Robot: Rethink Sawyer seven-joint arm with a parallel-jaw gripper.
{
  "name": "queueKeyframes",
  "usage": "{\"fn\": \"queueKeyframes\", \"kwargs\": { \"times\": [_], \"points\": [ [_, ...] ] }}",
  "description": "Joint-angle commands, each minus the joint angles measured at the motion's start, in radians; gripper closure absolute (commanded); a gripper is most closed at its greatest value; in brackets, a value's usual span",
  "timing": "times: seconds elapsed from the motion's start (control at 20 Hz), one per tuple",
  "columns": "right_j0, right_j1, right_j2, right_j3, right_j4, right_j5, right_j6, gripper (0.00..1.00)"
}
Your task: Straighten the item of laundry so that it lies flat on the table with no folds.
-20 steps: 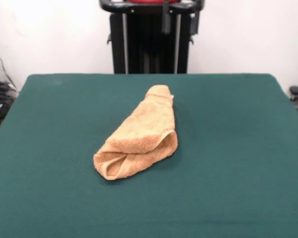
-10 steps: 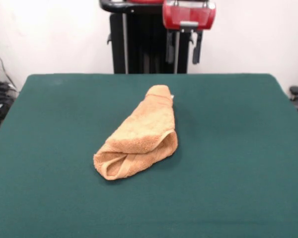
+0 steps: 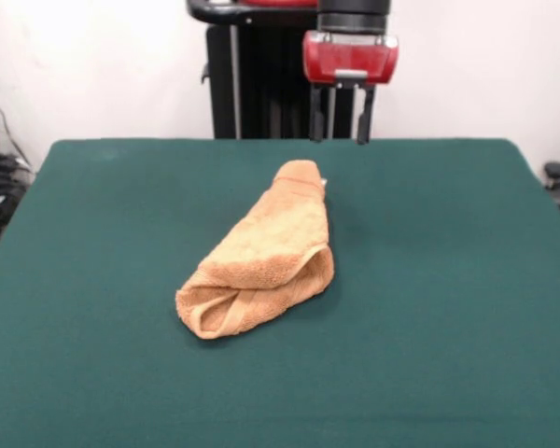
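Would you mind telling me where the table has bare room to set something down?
Bare felt on the table borders the towel on every side. The only crowded spot is its far end, where the open pincer hangs.

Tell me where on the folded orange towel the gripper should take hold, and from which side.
Probably the towel's narrow far end, nearest the open gripper, which hangs above the table's far edge. Come straight down from above and pinch the top layer there. The wide near end shows rolled, doubled layers, so a grip there would likely catch several folds together.
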Motion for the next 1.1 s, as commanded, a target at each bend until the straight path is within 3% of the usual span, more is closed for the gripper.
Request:
{"fn": "queueKeyframes", "kwargs": {
  "times": [0.05, 0.65, 1.1],
  "points": [
    [-0.031, 0.081, 0.043, 0.021, -0.050, -0.076, 0.208, 0.00],
    [-0.093, 0.183, 0.065, -0.035, -0.103, -0.129, 0.196, 0.00],
    [-0.042, 0.231, 0.041, -0.042, -0.079, -0.227, 0.228, 0.00]
  ]
}}
